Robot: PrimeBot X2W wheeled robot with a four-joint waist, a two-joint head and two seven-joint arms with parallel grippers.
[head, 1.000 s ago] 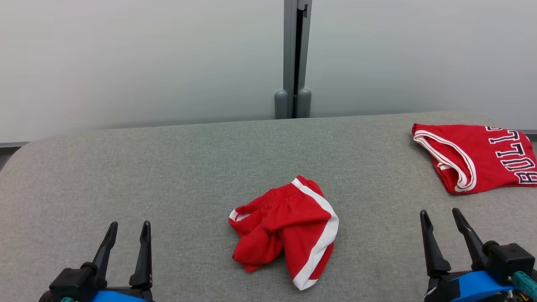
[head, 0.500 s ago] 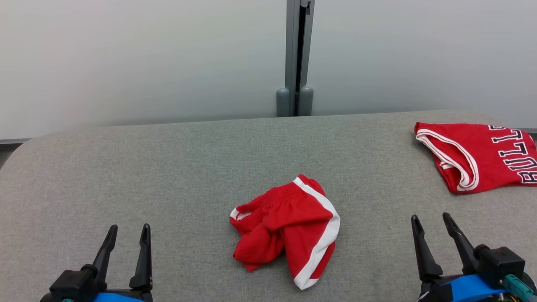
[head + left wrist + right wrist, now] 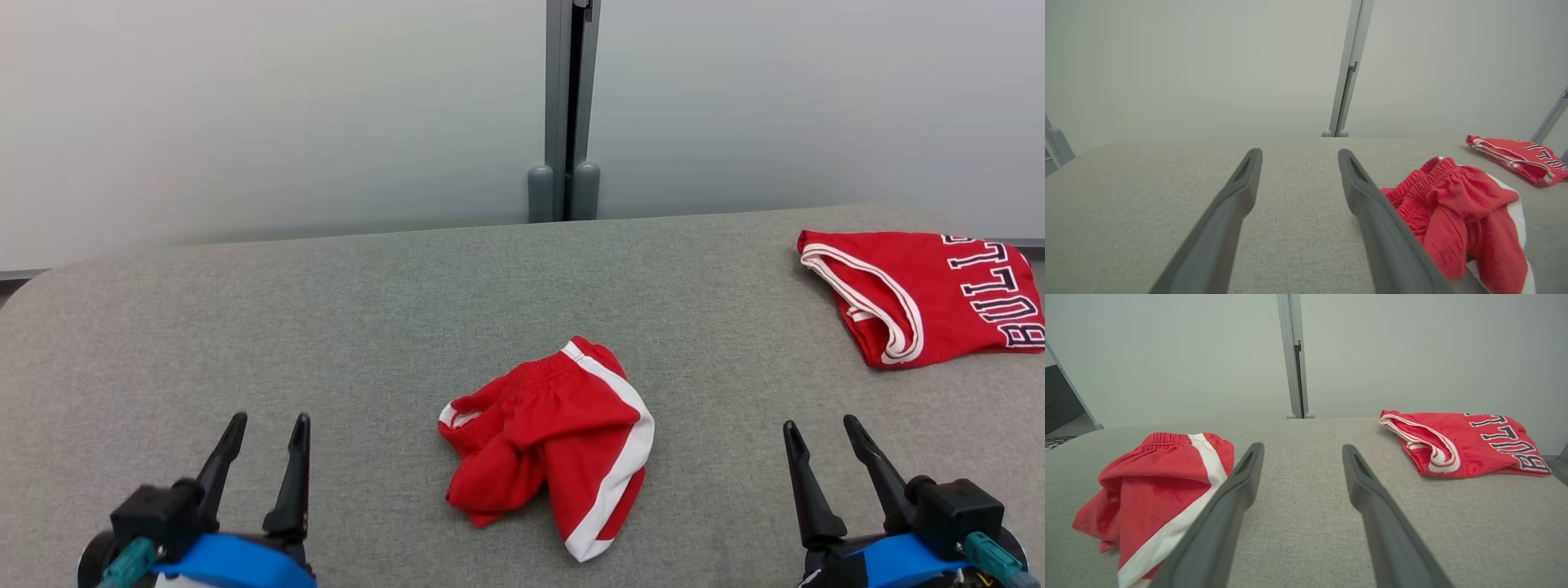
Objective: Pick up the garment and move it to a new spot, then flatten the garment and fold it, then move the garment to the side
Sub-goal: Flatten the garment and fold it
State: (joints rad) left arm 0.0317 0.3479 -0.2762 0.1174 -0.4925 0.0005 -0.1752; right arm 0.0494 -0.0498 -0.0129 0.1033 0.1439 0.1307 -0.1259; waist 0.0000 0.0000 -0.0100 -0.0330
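Crumpled red white-striped shorts on the grey fabric table, your left gripper and right gripper flanking them, fingers parted, holding nothing, folded red jersey far right.

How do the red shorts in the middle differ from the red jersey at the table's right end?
The shorts lie crumpled in a heap; the jersey lies folded and fairly flat. The shorts have a broad white side stripe and no visible lettering; the jersey has dark letters and thin white trim. Both are red and rest on the grey table.
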